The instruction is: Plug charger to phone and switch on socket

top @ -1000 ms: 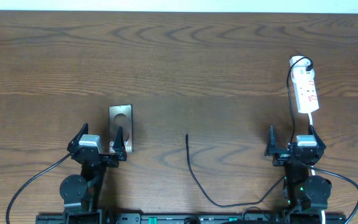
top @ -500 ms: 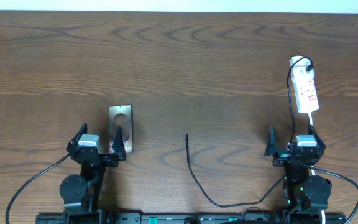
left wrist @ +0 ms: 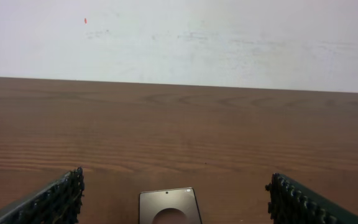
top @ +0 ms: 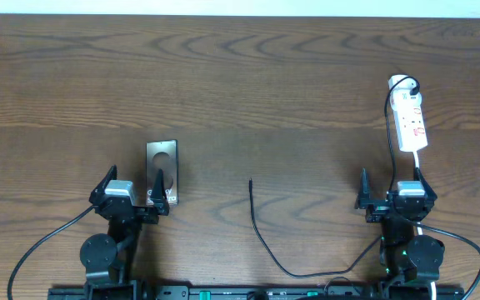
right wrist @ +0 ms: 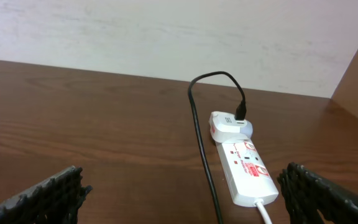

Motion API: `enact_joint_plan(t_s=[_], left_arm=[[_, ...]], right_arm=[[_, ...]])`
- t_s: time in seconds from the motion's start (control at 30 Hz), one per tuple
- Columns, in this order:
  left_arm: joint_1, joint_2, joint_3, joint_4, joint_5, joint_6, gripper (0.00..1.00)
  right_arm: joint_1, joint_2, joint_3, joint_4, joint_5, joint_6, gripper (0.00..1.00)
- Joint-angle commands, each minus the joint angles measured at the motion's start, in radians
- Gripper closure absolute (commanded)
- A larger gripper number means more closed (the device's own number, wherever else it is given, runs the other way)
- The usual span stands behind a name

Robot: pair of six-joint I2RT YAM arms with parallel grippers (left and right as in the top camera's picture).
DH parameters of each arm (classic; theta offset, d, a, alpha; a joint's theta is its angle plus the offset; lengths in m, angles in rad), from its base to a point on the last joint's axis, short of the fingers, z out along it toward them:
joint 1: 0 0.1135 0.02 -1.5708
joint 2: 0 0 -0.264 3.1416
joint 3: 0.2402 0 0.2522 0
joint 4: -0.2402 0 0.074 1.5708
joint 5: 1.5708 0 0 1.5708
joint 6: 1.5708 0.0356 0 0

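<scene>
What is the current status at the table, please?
Left gripper and right gripper open, empty. Charger tip loose, apart from phone. Socket ahead of right gripper. Nothing between charger and phone.

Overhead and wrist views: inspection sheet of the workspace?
Surface: dark wood table.
Job's things: phone flat, ahead of left gripper; charger tip loose mid-table, not in phone; socket far right.
Clutter: nothing seen.
Grippers: left gripper and right gripper open, empty.
Cables: charger runs to white adapter on socket; white cord leaves socket's near end.
Surroundings: white wall behind table.
</scene>
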Motion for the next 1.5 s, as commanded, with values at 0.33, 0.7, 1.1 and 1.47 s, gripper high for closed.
enact_joint_plan(t_s=[0.33, 0.7, 1.1, 1.47], left_arm=[[-0.004, -0.006, -0.013, -0.040, 0.001, 0.008, 0.07], [-0.004, -0.006, -0.013, -0.040, 0.001, 0.008, 0.07], [-0.004, 0.013, 0.008, -0.052, -0.003, 0.008, 0.07], [-0.004, 0.268, 0.241, -0.061, -0.040, 0.035, 0.07]], right_arm=[[0.006, -0.006, -0.002, -0.004, -0.006, 0.007, 0.01], [0.006, -0.006, -0.002, -0.004, -0.006, 0.007, 0.01], [0.006, -0.006, -0.002, -0.004, -0.006, 0.007, 0.01], [0.006, -0.006, -0.002, -0.004, -0.006, 0.007, 0.01]])
